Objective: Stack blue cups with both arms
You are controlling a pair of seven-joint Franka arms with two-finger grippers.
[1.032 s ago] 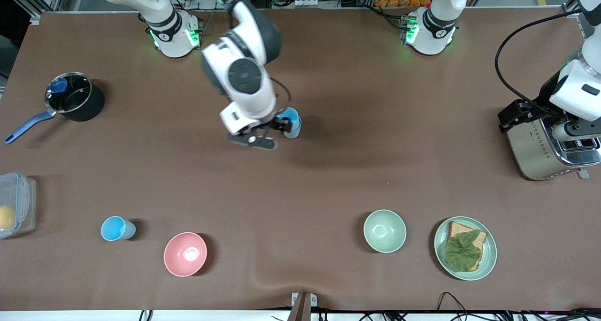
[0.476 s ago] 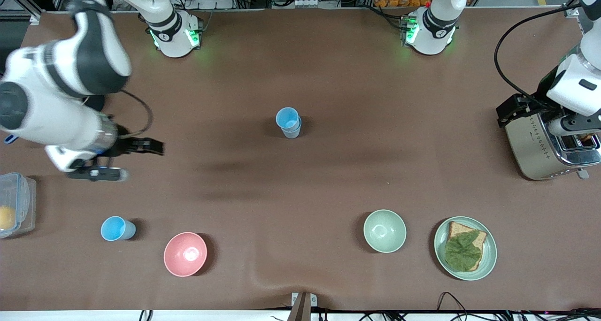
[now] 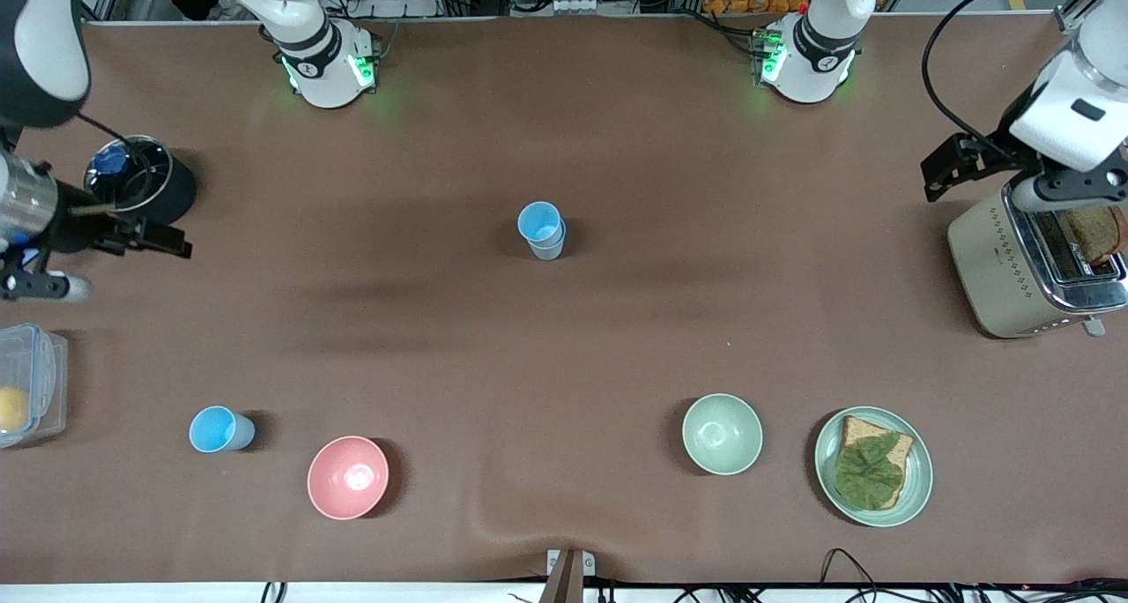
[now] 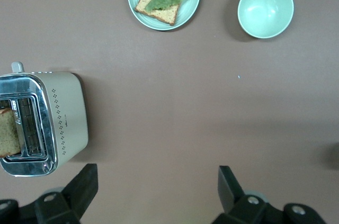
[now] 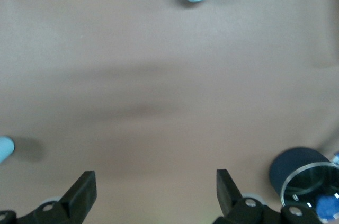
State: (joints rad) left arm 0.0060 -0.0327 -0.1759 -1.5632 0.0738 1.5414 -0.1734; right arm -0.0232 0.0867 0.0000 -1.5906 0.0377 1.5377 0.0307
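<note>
left hand (image 4: 153, 192) open, over toaster (image 3: 1031, 268) | right hand (image 5: 153, 192) open (no writing)

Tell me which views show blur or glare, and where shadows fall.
Front view: sharp; the stacked blue cups and pink bowl cast short shadows.
Right wrist view: soft, with smeared dark bands on the table.
Left wrist view: clear; highlights on the toaster chrome.

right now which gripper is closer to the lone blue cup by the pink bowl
Right. The right gripper hangs beside the pot, at the lone blue cup's end of the table. The left gripper is over the toaster at the opposite end.
</note>
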